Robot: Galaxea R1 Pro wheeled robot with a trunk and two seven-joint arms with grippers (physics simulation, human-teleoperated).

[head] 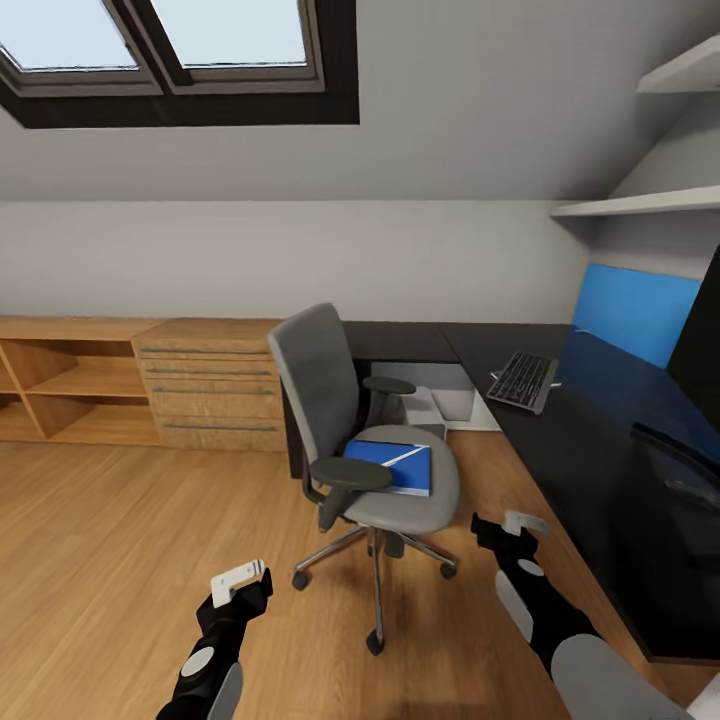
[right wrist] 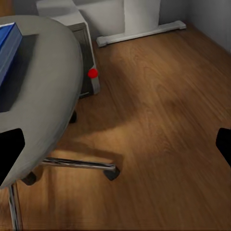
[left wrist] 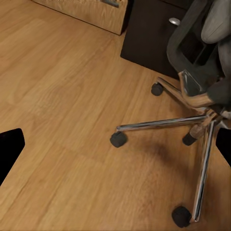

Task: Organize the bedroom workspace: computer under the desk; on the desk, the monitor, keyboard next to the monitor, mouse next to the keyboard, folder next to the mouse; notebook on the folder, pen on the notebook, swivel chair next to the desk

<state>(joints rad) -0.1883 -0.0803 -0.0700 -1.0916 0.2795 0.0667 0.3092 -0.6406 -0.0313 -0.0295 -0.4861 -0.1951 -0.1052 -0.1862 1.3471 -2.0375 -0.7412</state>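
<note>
The grey swivel chair [head: 372,440] stands on the wood floor left of the black desk [head: 585,450]. On its seat lies the blue folder [head: 392,466], and a thin pale pen [head: 404,457] rests across it. The keyboard [head: 523,380] is on the desk, and the monitor [head: 702,345] stands at the right edge. The light-grey computer [head: 428,405] sits under the desk behind the chair. My left gripper [head: 240,582] hangs open, low and left of the chair base [left wrist: 192,120]. My right gripper [head: 510,528] is open beside the seat [right wrist: 43,86]. Notebook and mouse are out of view.
A wooden chest of drawers [head: 210,385] and open shelves [head: 70,385] line the back wall at left. Black desk drawers [left wrist: 149,33] stand behind the chair. White wall shelves [head: 640,202] hang above the desk. Open floor lies to the left.
</note>
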